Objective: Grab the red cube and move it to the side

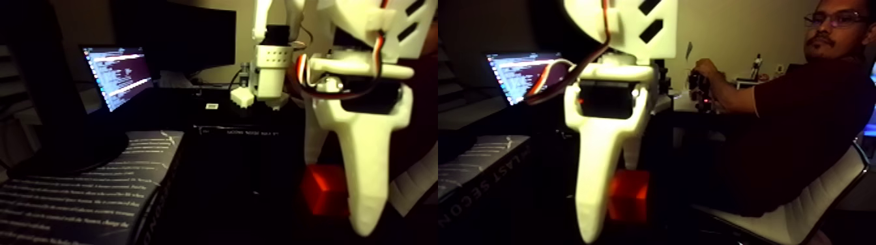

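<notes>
1. The picture is wide and holds two nearly equal side-by-side halves of a dim room.
2. A white gripper (355,212) hangs down through the right part of the left half, its long front finger tapering to a rounded tip near the bottom edge. It appears again in the right half.
3. The red cube (322,189) sits low in the left half, just left of that finger and partly hidden behind it. In the right half it shows just right of the finger.
4. A second white finger shows behind the front one, with the cube seemingly between them. I cannot tell whether the fingers are spread, pressed together or already squeezing the cube, because the front finger covers the contact.
5. Judged from this, the step in hand is the grab. Doing it well calls for the cube to be centred between the fingers, squeezed on two flat opposite faces, then lifted straight up before swinging aside.
6. The risk is a corner pinch that twists the cube or lets it slip out.
7. A laptop screen (117,75) glows at upper left with lines of text too small to read.
8. A dark book (98,189) lies at lower left; its cover text is blurred, and in the right half its spine seems to read "LAST SECON", cut off.
9. A seated person (795,124) at far right holds a small device.
</notes>
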Motion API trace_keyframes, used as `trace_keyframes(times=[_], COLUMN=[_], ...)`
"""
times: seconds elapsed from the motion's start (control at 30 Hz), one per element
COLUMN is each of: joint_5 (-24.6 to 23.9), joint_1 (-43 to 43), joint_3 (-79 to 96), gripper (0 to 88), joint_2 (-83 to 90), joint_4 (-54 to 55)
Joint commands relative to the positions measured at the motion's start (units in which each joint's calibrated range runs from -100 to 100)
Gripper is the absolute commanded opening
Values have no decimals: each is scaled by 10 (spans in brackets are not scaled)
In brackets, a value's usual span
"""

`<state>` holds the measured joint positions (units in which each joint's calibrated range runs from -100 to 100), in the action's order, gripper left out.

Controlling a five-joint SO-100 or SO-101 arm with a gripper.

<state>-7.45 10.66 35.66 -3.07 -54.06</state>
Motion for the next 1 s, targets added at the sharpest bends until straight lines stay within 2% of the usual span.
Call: trace_keyframes(times=[0.0, 0.97], joint_5=[2, 2], joint_1=[-2, 0], joint_3=[-18, -39], gripper=[423, 423], joint_2=[1, -21], joint_4=[-11, -13])
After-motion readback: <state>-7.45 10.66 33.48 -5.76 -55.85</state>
